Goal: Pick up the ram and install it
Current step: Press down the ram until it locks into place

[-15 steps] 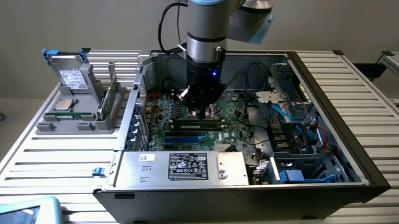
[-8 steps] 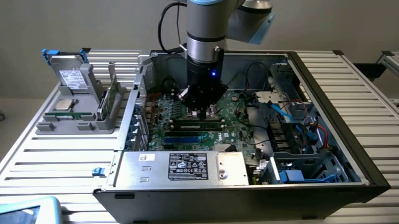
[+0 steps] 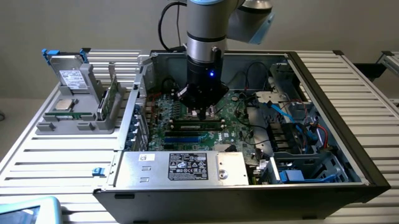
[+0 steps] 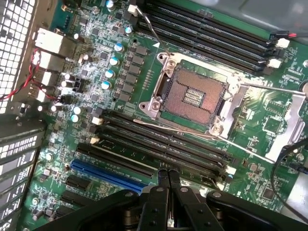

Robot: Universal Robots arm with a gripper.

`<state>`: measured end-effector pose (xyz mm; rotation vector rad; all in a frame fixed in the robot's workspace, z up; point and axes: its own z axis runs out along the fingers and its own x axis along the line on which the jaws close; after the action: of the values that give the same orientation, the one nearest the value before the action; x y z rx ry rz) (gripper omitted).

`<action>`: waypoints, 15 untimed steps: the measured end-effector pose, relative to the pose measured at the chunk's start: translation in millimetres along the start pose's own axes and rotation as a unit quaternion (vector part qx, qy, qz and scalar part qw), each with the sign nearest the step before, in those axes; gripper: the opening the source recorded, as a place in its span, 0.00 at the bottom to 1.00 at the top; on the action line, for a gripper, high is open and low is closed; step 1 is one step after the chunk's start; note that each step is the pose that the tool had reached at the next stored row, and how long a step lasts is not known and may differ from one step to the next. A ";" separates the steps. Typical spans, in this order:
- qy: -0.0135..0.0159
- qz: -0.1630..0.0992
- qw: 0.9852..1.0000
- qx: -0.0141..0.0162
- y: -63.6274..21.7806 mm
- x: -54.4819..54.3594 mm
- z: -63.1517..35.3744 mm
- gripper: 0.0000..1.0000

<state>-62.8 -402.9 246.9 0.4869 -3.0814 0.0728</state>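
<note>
My gripper [image 3: 203, 111] hangs low inside the open computer case, over the green motherboard [image 3: 240, 109]. In the wrist view its two black fingers [image 4: 162, 179] are pressed together with nothing visible between them, tips just above the row of black memory slots [image 4: 159, 149]. In the exterior view a slim green stick, the ram [image 3: 198, 123], lies along those slots directly below the fingertips. Whether the fingertips touch it cannot be told. The empty processor socket [image 4: 192, 96] lies just beyond the slots.
A grey holder [image 3: 78, 123] on the slatted table at the exterior view's left carries a silver processor chip [image 3: 64, 103] and another upright green board [image 3: 111, 99]. The silver power supply [image 3: 184, 166], cables [image 3: 299, 119] and the case walls crowd the motherboard.
</note>
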 end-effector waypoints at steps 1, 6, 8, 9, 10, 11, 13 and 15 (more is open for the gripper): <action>0.000 0.007 1.000 0.000 0.0 0.0 0.0 0.11; 0.002 0.045 0.999 -0.001 0.0 0.0 0.0 0.11; 0.002 0.059 0.998 -0.002 0.0 0.0 0.1 0.11; 0.003 0.066 0.998 -0.002 0.0 0.0 0.1 0.11; 0.003 0.072 0.997 -0.002 0.0 0.0 0.1 0.11; 0.003 0.078 0.997 -0.002 0.0 0.0 0.1 0.11; 0.004 0.088 0.996 -0.002 0.0 0.0 0.0 0.11; 0.004 0.098 0.995 -0.003 0.0 0.0 0.1 0.11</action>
<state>-62.8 -402.9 246.8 0.1818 -3.1107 0.0692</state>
